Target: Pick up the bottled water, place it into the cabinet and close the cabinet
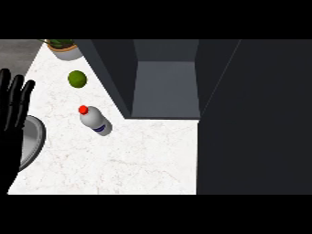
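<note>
The bottled water [95,121], white with a red cap and a blue label band, stands on the white marble counter [118,160] left of the cabinet. The dark grey cabinet [165,82] is open, showing a grey interior; its door [263,119] fills the right side of the view. My left hand [3,119] shows at the left edge, open with fingers up, resting apart from the bottle. My right hand does not appear.
A green lime [78,78] lies behind the bottle. A potted plant [65,48] stands at the back left. A round grey dish sits partly under my left hand.
</note>
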{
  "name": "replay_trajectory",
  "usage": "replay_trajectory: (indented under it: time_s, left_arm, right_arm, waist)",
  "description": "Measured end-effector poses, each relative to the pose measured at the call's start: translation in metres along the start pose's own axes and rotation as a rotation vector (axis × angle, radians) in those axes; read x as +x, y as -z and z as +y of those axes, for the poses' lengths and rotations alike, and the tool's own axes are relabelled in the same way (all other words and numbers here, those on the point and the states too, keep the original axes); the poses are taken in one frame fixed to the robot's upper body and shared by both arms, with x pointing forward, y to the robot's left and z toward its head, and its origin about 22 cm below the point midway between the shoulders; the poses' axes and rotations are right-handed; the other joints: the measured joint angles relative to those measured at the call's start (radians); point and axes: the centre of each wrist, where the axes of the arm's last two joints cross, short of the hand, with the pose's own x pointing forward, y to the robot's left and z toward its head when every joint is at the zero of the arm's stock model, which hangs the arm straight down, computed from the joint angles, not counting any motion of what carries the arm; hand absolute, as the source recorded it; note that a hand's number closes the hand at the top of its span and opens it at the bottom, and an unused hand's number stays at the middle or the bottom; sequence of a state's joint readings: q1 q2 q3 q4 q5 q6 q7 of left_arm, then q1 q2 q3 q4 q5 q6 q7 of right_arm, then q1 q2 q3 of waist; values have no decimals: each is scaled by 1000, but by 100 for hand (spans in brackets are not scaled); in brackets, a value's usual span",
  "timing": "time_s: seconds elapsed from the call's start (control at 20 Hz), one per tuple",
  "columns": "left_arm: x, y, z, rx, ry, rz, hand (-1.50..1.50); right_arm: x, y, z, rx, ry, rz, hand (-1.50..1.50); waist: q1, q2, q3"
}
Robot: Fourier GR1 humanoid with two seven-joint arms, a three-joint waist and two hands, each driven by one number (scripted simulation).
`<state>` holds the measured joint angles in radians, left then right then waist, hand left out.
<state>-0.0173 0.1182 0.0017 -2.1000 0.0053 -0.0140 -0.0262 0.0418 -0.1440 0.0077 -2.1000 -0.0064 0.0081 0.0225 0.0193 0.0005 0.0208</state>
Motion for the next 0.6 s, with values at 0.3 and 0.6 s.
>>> replay_trajectory:
  time_s: [0.3, 0.6]
  left_arm:
    - [2, 1, -13, 237, 125, 35, -150]
    - [0, -7, -41, 483, -15, 165, -150]
  right_arm:
    - [2, -18, 2, 20, 0, 27, -150]
    - [16, -43, 8, 119, 155, 97, -150]
  waist:
    - [-22, -3, -15]
    - [-37, -5, -20]
